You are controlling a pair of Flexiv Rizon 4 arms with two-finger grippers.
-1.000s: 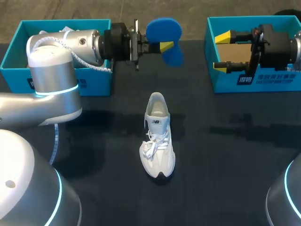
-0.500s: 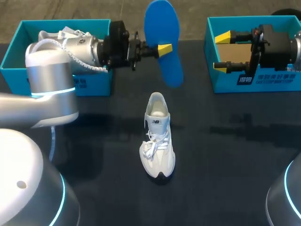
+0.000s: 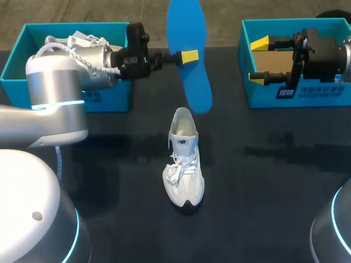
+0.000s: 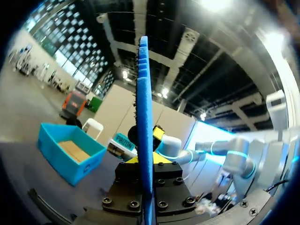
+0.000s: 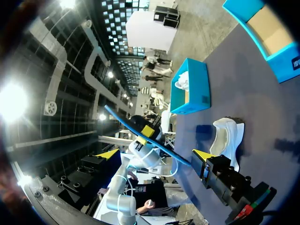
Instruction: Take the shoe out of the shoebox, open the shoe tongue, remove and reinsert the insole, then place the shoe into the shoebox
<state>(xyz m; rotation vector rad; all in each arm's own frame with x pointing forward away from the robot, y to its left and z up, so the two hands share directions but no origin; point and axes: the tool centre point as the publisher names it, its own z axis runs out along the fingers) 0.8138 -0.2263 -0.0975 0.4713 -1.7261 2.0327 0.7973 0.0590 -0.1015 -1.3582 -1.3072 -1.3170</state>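
Left claw clamps the blue insole aloft; right claw gapes wide.

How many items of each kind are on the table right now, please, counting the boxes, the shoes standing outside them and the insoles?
Teal shoeboxes: 2, the left shoebox and the right shoebox
White shoe outside the boxes: 1
Blue insole: 1, held up above the table in the left tool
Total: 4
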